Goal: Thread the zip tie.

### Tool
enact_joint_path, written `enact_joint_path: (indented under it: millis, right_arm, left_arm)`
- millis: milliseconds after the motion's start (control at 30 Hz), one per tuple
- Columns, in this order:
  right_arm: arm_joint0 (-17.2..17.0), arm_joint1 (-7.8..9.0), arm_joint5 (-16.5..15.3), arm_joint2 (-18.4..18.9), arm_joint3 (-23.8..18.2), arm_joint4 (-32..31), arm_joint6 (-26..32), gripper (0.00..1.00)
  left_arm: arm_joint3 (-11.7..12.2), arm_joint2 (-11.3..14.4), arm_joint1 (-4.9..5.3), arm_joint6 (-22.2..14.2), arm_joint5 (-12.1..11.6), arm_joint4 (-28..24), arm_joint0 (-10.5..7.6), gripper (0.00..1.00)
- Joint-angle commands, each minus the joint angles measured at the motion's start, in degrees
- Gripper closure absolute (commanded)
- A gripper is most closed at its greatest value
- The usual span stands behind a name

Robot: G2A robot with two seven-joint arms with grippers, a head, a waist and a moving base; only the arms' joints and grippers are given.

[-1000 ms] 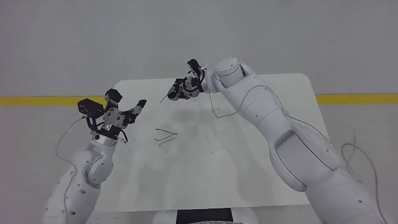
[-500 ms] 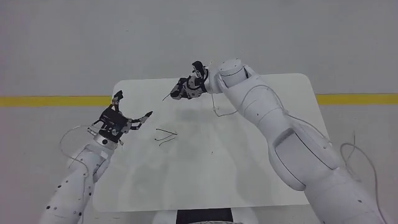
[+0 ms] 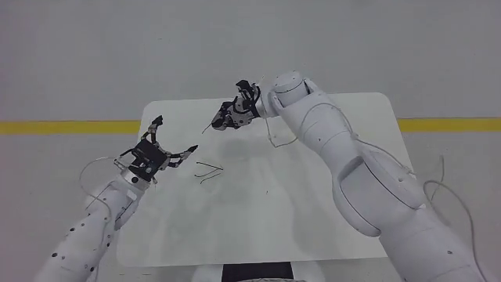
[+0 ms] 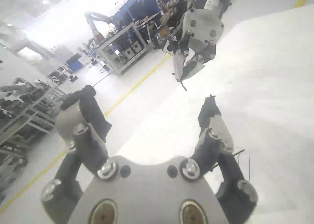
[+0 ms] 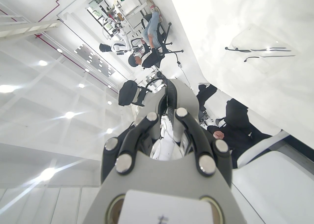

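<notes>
From above, the right end effector (image 3: pixel 220 119) hangs over the desk (image 3: pixel 313 204) near its 11 o'clock corner. It is pinched shut on a zip tie (image 3: pixel 207 125), whose free end pokes out toward 8 o'clock. The left end effector (image 3: pixel 167 152) sits at the desk's 9 o'clock edge, spread wide and holding nothing. Loose ties (image 3: pixel 208 172) lie flat on the desk between the two, nearer the left one.

In the left wrist view, the left end effector (image 4: pixel 149 102) gapes with its fingers (image 4: pixel 213 117) well apart. Beyond it is the right end effector (image 4: pixel 182 78), clamped, with the zip tie (image 4: pixel 183 86) hanging from its tip as a short dark stub.

In the right wrist view, the right end effector (image 5: pixel 169 87) shows its fingers drawn together. The loose ties (image 5: pixel 257 50) lie on the desk well beyond it.

I judge this to be the handover or alignment step, with the tie lifted but not yet looped. Next, the left end effector needs to close in on the free end, grip it, and steer the tail into the head's slot. That calls for fine alignment.
</notes>
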Motion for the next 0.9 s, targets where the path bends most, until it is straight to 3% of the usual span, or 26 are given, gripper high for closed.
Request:
enact_joint_path:
  millis: [0,33,133,300,400,533,667,700,867]
  right_arm:
    - [-0.76,0.15,-0.02,0.21,-0.94,-0.21,-1.39,1.00]
    - [-0.83,0.29,0.10,0.30,-1.32,-0.41,-1.19,1.00]
    - [-0.28,0.62,0.10,0.17,-1.32,-1.41,0.22,1.00]
    - [1.79,0.17,0.10,-1.12,0.83,-2.91,2.86,1.00]
    - [2.95,-0.71,0.10,-2.02,2.74,-3.17,4.00,1.00]
    - [3.77,-2.25,0.10,-2.72,4.67,-2.47,3.96,1.00]
    - [3.77,-3.97,0.10,-3.06,6.47,-1.27,2.61,1.00]
    - [3.73,-4.35,0.10,-2.79,6.79,-0.42,1.57,1.00]
    - [3.73,-4.35,0.10,-2.79,6.79,-0.42,1.57,1.00]
  left_arm:
    - [-0.21,0.73,0.55,-1.90,0.34,0.00,-0.80,0.00]
    - [-0.32,1.45,1.20,-2.69,0.73,0.00,-1.37,0.00]
    - [-0.21,4.92,4.42,-4.97,3.36,0.00,-3.44,0.00]
    - [0.12,13.06,10.88,-6.60,6.76,0.00,-8.02,0.00]
    - [0.00,18.11,14.13,-6.98,9.14,0.00,-10.88,0.00]
    - [-0.88,24.32,17.14,-7.63,10.74,0.00,-14.49,0.00]
    - [-1.39,29.25,18.66,-8.65,12.98,0.00,-17.58,0.00]
    - [-1.44,29.76,18.78,-8.81,14.34,0.00,-18.06,0.00]
    - [-1.44,29.76,18.78,-8.81,14.34,0.00,-18.06,0.00]
